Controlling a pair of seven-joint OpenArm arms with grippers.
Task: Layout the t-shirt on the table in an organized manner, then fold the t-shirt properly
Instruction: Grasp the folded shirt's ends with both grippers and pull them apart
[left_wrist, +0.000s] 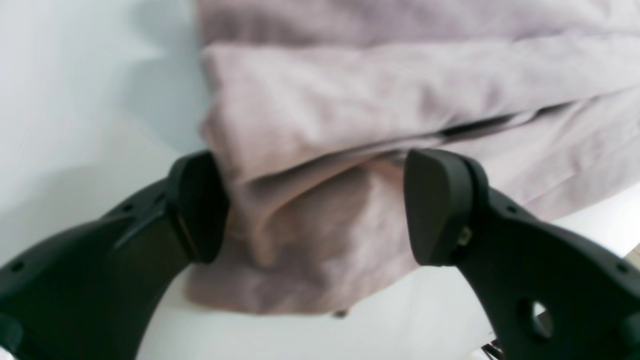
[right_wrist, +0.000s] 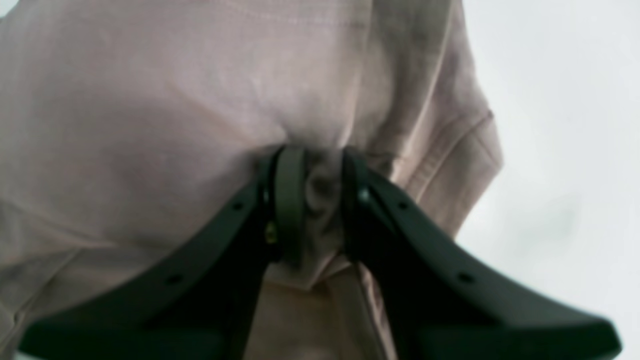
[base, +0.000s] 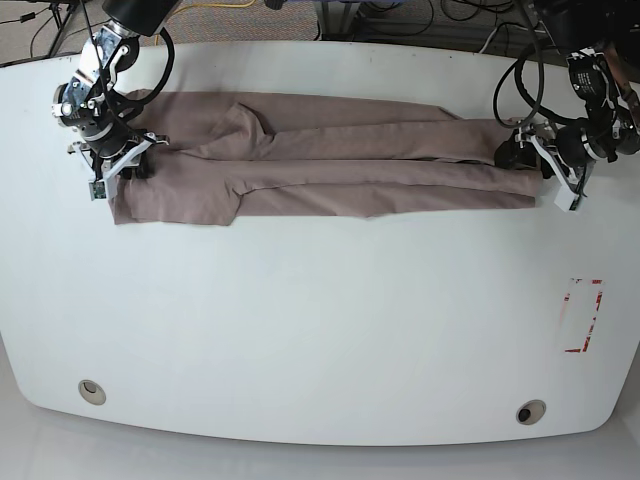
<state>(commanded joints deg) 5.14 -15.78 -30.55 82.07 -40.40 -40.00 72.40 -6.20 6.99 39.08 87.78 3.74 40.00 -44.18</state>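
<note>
The mauve t-shirt (base: 320, 160) lies folded lengthwise into a long strip across the far half of the white table (base: 320, 320). My right gripper (base: 125, 165) is at the strip's left end. In the right wrist view this gripper (right_wrist: 322, 190) is shut on a bunch of the t-shirt (right_wrist: 150, 100) near a hemmed sleeve. My left gripper (base: 520, 155) is at the strip's right end. In the left wrist view it (left_wrist: 315, 205) stands open, and its fingers straddle the layered end of the t-shirt (left_wrist: 350, 100) without pinching it.
A red tape rectangle (base: 583, 316) marks the table at the right. Two round metal grommet holes (base: 91, 390) (base: 530, 411) sit near the front edge. Cables lie on the floor beyond the far edge.
</note>
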